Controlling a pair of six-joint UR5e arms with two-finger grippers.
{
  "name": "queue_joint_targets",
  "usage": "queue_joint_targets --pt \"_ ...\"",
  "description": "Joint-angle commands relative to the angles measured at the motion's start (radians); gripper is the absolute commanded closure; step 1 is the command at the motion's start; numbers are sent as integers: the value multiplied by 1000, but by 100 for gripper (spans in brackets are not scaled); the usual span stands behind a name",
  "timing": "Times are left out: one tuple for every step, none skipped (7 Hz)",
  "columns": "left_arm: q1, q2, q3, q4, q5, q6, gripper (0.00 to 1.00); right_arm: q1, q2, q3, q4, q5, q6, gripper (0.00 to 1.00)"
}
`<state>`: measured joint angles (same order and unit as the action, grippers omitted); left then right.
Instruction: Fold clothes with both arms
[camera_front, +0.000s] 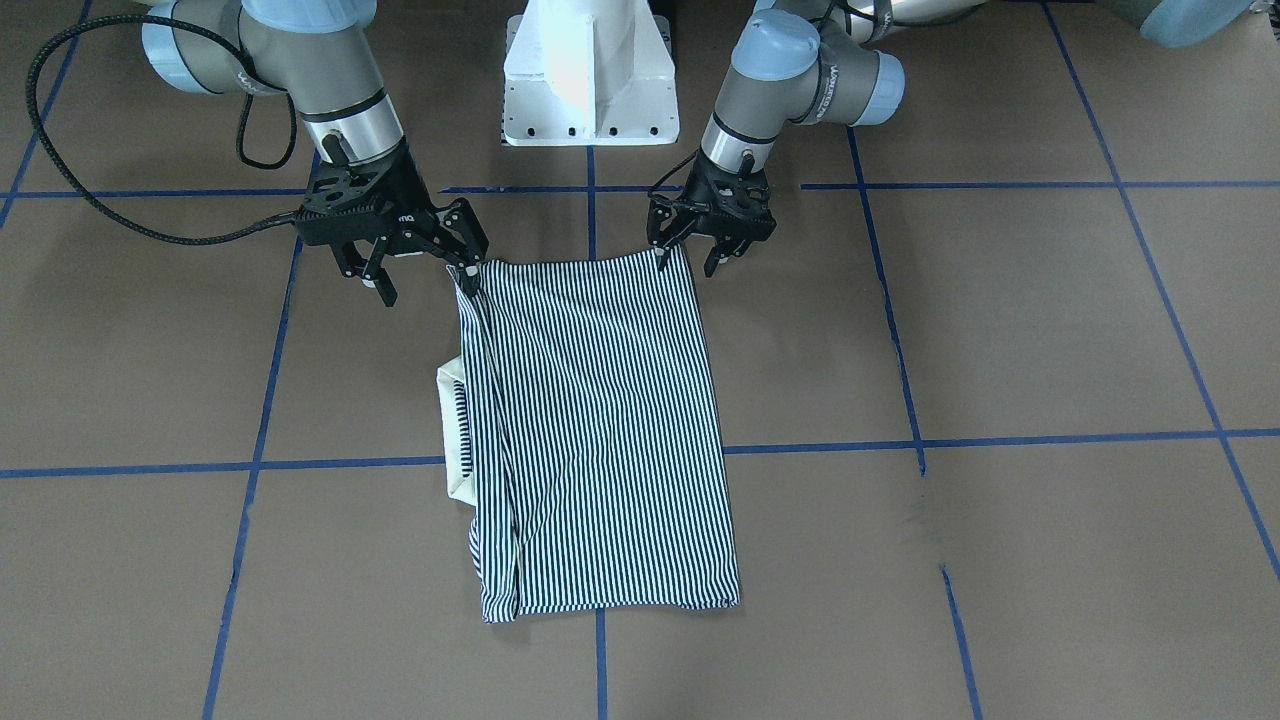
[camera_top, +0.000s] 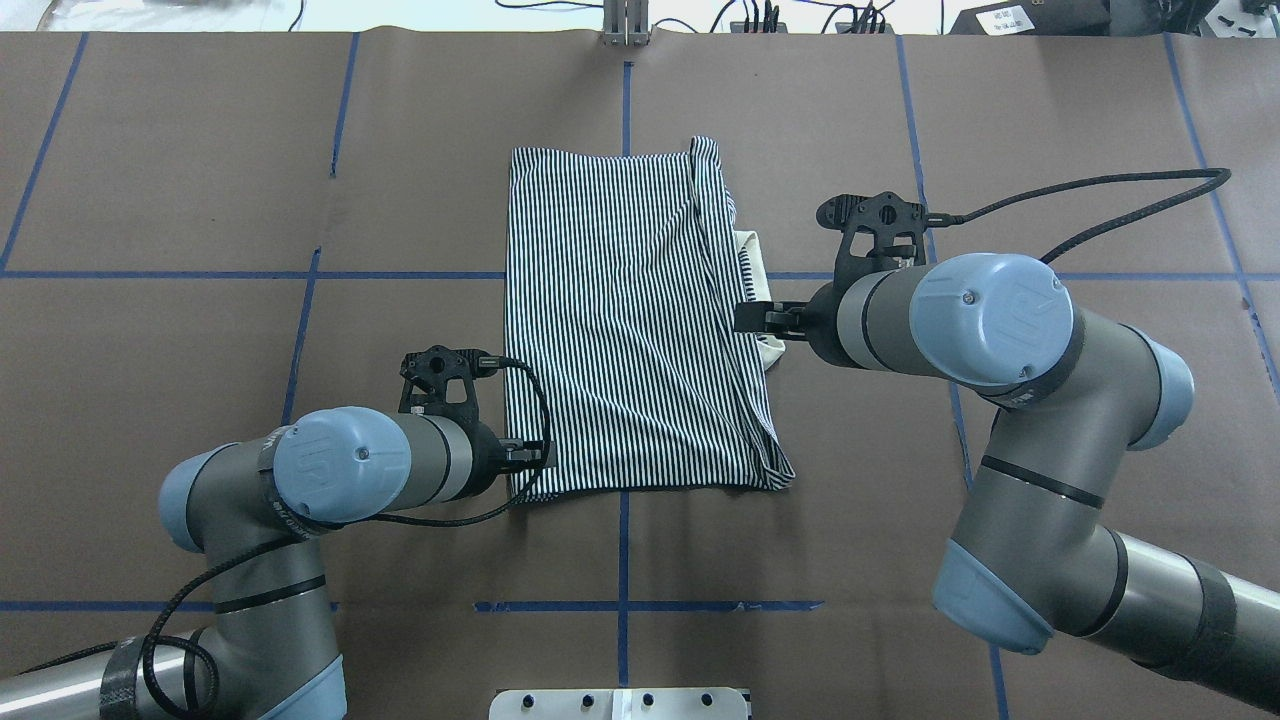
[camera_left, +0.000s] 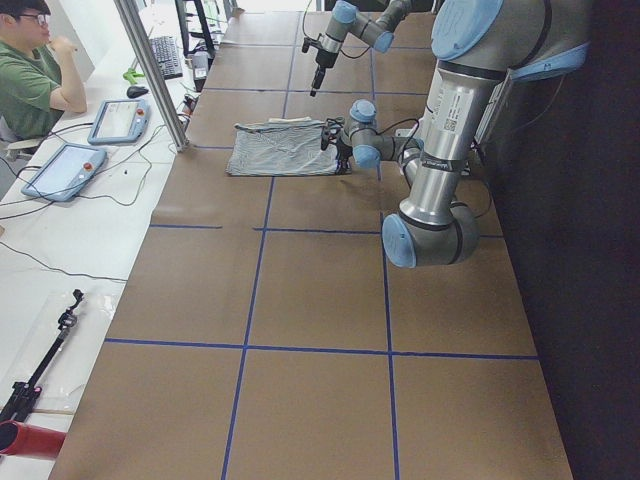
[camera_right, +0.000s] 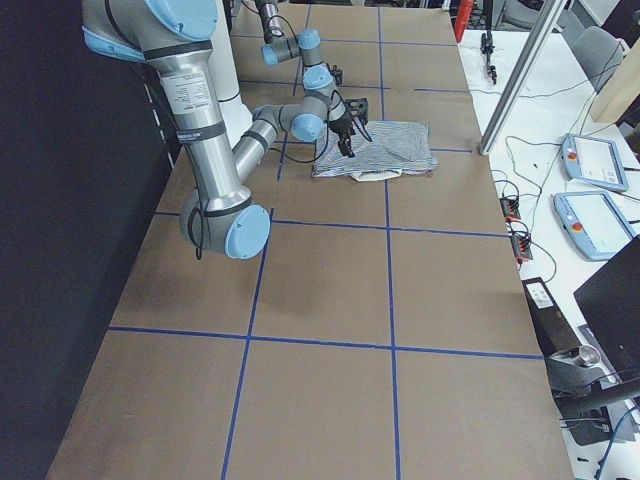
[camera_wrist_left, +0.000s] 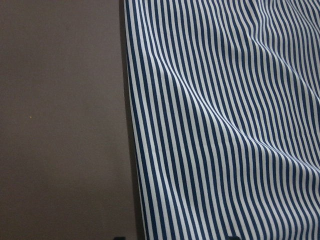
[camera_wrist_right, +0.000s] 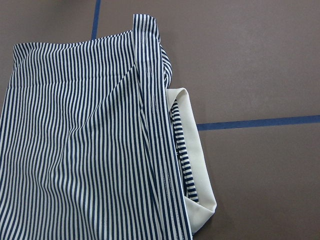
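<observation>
brown paper crossed with blue tape lines (camera_front: 1000, 184) is covering the table (camera_front: 1050, 330), and the striped polo shirt (camera_front: 600, 430) is lying flat on it straight out from the white pedestal base (camera_front: 590, 75). it is narrowed to a long rectangle with the cream collar (camera_front: 452, 430) poking out along my right-hand side. i am holding my left gripper (camera_front: 688, 265) low at the shirt corner nearest the base, fingers spread and gripping nothing, one tip seemingly just touching the cloth. my right gripper (camera_front: 428, 288) is hovering well above the table over the collar side, also spread and empty. i am judging the side folds done and the lengthwise fold as the step in hand. next i am needing the right gripper down at the other base-side corner, then both pinching all layers and carrying that edge away from the base evenly.
</observation>
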<state>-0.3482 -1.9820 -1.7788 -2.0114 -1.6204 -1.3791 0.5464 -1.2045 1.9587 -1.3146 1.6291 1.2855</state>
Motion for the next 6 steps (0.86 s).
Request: queue_joint_targets --pt "2 -9 4 -1 -3 -61 41 0 -1 -1 0 0 0 0" --pt "8 -9 12 -1 -3 -96 43 0 -3 -1 0 0 0 0" --pt "20 -9 16 -3 -1 -124 45 0 -3 -1 0 0 0 0" --pt "26 -9 16 -1 -1 -126 45 0 -3 -1 0 0 0 0" --pt "28 -11 16 -1 -1 -126 45 0 -3 -1 0 0 0 0" --pt "29 -11 18 -1 -1 -126 45 0 -3 -1 0 0 0 0"
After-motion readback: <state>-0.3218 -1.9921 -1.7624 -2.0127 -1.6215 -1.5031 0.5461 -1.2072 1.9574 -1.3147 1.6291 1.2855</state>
